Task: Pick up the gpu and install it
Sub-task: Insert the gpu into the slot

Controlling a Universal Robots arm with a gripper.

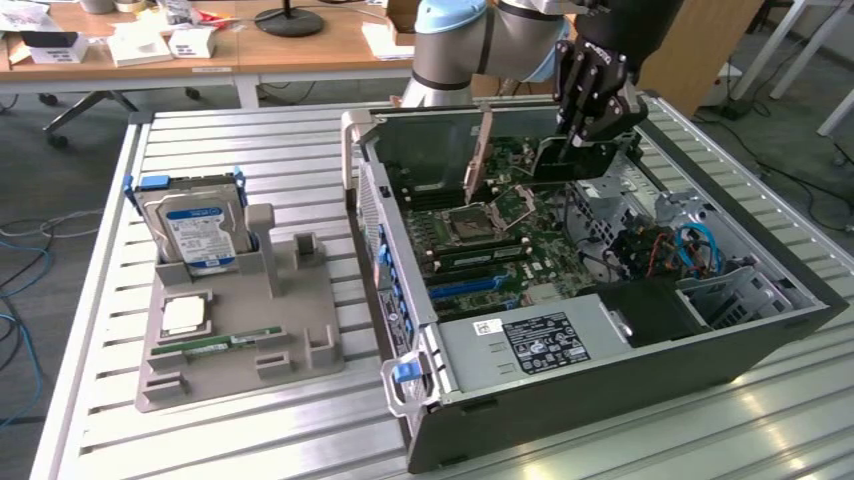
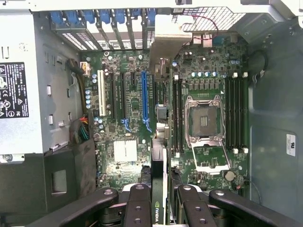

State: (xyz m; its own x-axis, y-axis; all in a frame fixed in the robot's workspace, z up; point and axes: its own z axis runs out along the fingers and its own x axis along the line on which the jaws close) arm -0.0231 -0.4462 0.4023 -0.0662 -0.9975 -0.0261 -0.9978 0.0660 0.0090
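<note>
The gpu (image 2: 160,156) is seen edge-on in the wrist view, a thin dark card with a green logo near the fingers and a silvery bracket (image 2: 166,35) at its far end. My gripper (image 2: 163,191) is shut on it, one black finger on each face. The card hangs over the motherboard (image 2: 128,156), just beside the long blue slot (image 2: 144,94), between that slot and the memory slots. In the exterior view the gripper (image 1: 585,150) hangs above the open computer case (image 1: 747,345), and the gpu (image 1: 477,155) stands on edge above the board, off it.
A grey fixture tray (image 1: 314,310) at the exterior view's left holds a hard drive (image 1: 194,230), a processor chip (image 1: 184,315) and a green memory stick (image 1: 214,345). Inside the case are the power supply (image 1: 527,340), the empty processor socket (image 2: 203,118) and cables (image 1: 694,250).
</note>
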